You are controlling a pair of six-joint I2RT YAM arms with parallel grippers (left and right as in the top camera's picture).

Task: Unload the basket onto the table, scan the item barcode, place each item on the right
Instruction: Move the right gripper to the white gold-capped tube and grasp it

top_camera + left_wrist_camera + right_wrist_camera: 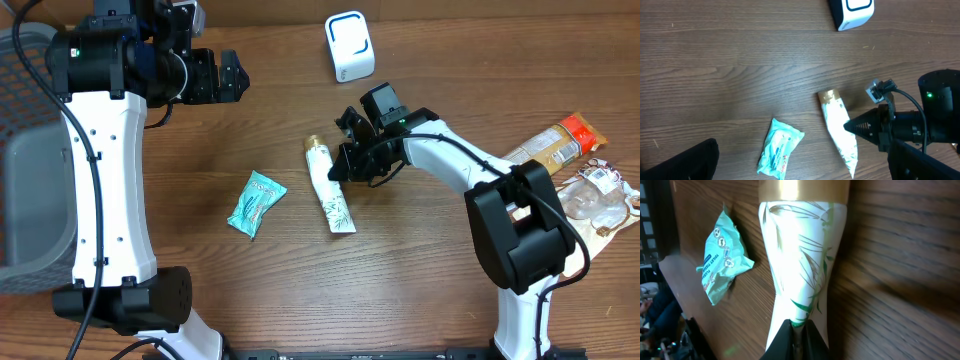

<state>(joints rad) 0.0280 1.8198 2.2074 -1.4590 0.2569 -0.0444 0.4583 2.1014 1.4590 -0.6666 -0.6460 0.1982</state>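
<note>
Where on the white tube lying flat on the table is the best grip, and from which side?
Probably mid-body of the white tube, below its gold cap, from the right arm's side: it lies flat and flattens toward the tail, so its edge pinches easily, as the right gripper does.

Bare table (300, 290) lies between tube (330, 187) and teal packet (256, 203); snack bags (555, 145) crowd the right edge.

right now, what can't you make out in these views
- Tube barcode: shows in no view; the underside faces the table, and the right gripper hides the lower end in the right wrist view.
- Scanner: top cut off by the left wrist view's upper edge.
- Pack print: too small overhead.
</note>
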